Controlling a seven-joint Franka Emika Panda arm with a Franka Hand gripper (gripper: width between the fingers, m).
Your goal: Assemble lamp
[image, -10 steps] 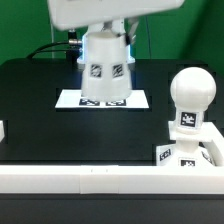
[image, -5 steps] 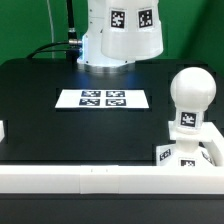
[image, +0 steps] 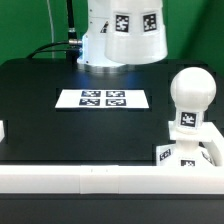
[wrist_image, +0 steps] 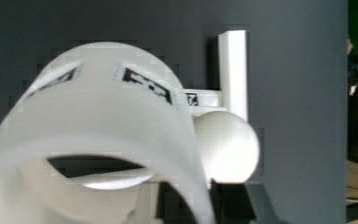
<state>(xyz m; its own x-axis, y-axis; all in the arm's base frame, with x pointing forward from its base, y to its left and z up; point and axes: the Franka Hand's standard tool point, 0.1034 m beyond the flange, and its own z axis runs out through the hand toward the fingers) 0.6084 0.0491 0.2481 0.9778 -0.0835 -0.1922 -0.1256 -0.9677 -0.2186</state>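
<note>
The white tapered shade (image: 134, 30) hangs high above the table at the top of the exterior view, its tags facing the camera. My gripper is out of that frame above it. In the wrist view the shade (wrist_image: 96, 130) fills the near field, and my gripper (wrist_image: 194, 203) is shut on its wall, with the dark fingers barely showing on either side. The round-headed bulb (image: 190, 96) stands upright on the low square base (image: 168, 155) at the exterior view's right front. The bulb also shows in the wrist view (wrist_image: 231, 142), beyond the shade.
The marker board (image: 102, 98) lies flat on the black table under the shade. A long white rail (image: 90, 178) runs along the front edge and shows in the wrist view (wrist_image: 233, 60). The arm's white pedestal (image: 92, 52) stands at the back.
The shade has risen from just above the marker board to the top of the exterior view and shifted toward that view's right. The bulb and base have not moved.
</note>
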